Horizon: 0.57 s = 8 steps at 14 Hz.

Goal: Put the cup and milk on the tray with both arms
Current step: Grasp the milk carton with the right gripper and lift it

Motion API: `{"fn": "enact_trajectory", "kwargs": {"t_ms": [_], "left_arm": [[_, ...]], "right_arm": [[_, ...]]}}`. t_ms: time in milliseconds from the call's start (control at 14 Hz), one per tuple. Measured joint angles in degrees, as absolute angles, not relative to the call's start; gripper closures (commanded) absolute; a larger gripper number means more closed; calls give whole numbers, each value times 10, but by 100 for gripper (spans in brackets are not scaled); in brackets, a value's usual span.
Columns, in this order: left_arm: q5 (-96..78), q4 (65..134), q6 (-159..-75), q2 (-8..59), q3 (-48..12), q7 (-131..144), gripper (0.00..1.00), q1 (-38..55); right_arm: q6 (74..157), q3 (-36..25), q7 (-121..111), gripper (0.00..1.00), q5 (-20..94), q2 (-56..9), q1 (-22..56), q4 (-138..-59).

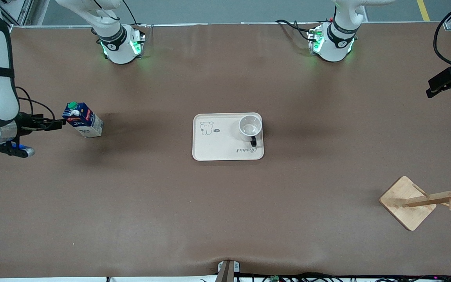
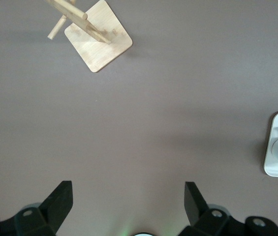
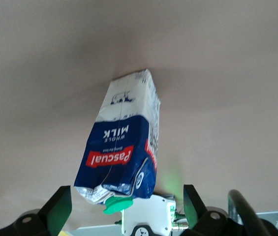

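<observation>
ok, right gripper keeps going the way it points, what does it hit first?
Most likely the milk carton: it stands between the right gripper's open fingers in the wrist view, just ahead. Exact gap is unclear.

The milk is showing "Pascual" in white on a red band, with "WHOLE MILK" on blue. The tray is carrying cursive script, possibly "Rabbit", too small to confirm.

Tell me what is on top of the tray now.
Only the cup stands on the tray, at one end, and looks empty. The tray surface under the cup is hidden.
</observation>
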<state>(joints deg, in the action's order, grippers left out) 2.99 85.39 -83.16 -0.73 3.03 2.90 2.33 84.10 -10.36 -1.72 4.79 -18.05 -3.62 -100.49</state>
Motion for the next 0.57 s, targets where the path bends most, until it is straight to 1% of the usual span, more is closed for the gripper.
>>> {"fn": "enact_trajectory", "kwargs": {"t_ms": [357, 571], "left_arm": [[30, 867, -832, -11, 30, 29, 0, 29], [30, 876, -839, -11, 25, 29, 0, 29]], "right_arm": [[840, -102, -13, 0, 53, -161, -25, -1057], [882, -102, 28, 0, 54, -133, -4, -1117]]}}
